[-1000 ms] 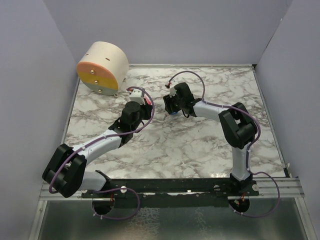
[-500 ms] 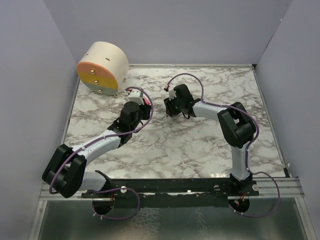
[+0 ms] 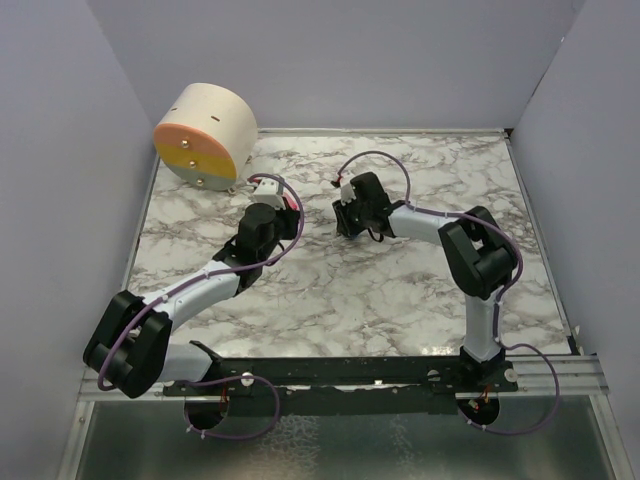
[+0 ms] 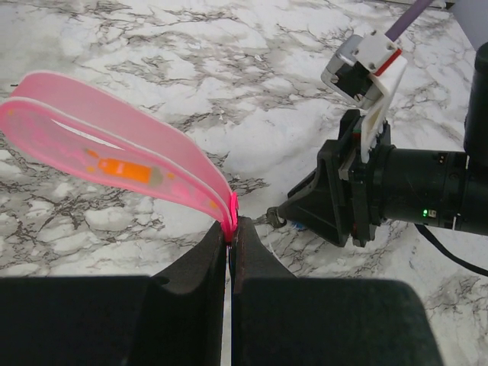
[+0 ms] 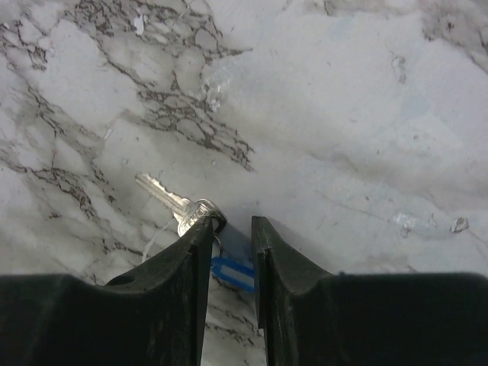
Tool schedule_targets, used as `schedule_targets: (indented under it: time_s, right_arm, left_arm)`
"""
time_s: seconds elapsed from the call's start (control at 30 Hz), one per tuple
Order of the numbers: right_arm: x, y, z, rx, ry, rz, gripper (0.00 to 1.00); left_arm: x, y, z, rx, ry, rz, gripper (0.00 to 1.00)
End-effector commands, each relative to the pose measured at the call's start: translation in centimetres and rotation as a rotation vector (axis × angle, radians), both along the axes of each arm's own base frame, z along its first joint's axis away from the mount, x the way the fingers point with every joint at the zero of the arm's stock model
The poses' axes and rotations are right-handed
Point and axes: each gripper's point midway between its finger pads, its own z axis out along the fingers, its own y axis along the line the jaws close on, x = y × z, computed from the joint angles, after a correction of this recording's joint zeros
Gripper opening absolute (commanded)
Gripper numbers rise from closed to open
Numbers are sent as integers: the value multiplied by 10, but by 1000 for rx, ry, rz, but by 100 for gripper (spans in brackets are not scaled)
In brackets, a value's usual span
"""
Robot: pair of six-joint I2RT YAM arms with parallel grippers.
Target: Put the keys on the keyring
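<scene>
The left gripper (image 4: pixel 230 229) is holding its jaws pressed together on one end of a pink translucent flat strap loop (image 4: pixel 114 152) with an orange insert. The strap is extending up and to the left of the jaws in the left wrist view, raised clear of the white and grey marble-patterned table (image 3: pixel 380 290). The right gripper (image 5: pixel 231 225) is pointing down at the table just to the right of the left gripper. Its jaws are standing a narrow gap apart. A small silver metal key (image 5: pixel 162 192) is lying flat on the table, with its blade pointing away from the jaws to the upper left in the right wrist view. A thin metal ring (image 5: pixel 207 206) is sitting at the key's head, touching the tip of the jaw on the left of that view. A small blue rounded tag (image 5: pixel 232 272) is lying in the gap between the two jaws. Whether the jaws are clamping the tag cannot be told. A beige cylinder with an orange and yellow face (image 3: pixel 205 135) is resting on its side at the far left corner of the table, well apart from both grippers.
</scene>
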Motion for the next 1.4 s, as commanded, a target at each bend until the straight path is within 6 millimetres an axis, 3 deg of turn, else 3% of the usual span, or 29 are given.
schedule_targets:
  time_s: [0.0,0.2,0.43,1.03,1.37]
  right_arm:
    - [-26,-14,4,10,72,-40,28]
    - [-51,-18,8,50,126,-31,29]
    - [-66,-19,12,89,155,-29,32]
    - [-51,-6,-4,88,177,-18,32]
    - [-54,-10,-3,77,183,-29,25]
  left_arm:
    - [-2,-2,12,-30,-32,-19,0]
    - [-3,-2,12,-36,-29,-26,0]
    - [-6,0,16,-46,-41,-25,0]
    - [-9,7,20,-43,-56,-14,0]
    - [-8,8,19,-46,-53,-15,0]
